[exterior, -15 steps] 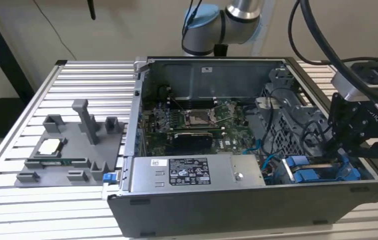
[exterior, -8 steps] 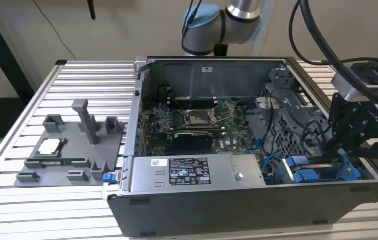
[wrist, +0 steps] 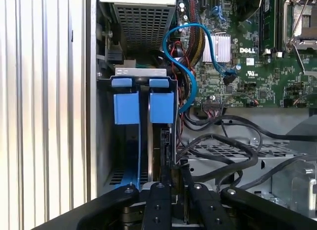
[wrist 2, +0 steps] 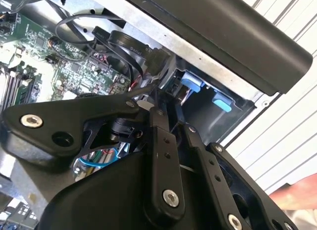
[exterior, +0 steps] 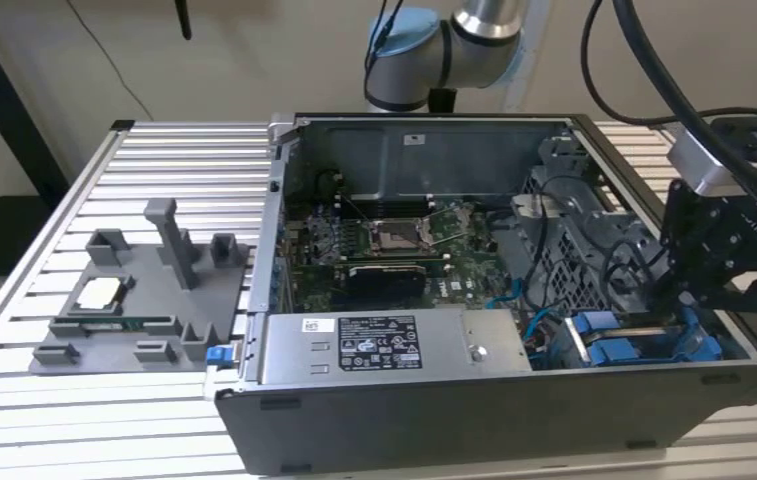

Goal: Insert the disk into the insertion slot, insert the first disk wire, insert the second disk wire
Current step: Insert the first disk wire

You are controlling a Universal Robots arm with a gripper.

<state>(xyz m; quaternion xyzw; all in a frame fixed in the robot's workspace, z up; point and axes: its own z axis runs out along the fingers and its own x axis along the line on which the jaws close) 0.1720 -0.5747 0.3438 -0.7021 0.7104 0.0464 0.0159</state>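
The disk (wrist: pixel 161 107) apparently sits in the insertion slot (wrist: pixel 105 136). The gripper (wrist: pixel 167 138), fingers nearly closed, hangs just beside that slot, near the black wires (wrist: pixel 218 141). I judge this the wiring stage, demanding fine alignment.

Insertion slot (wrist: pixel 106 133): dark-grey metal bay, lying directly ahead of the gripper (wrist: pixel 172 173). Disk (wrist: pixel 162 107) sat edge-on inside it, near the gripper. Only its bright blue caddy end and silver metal edge showed.

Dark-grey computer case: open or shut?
Open. The dark-grey metal computer case is uncovered on its upward side, exposing its green motherboard and grey labelled power-supply box.
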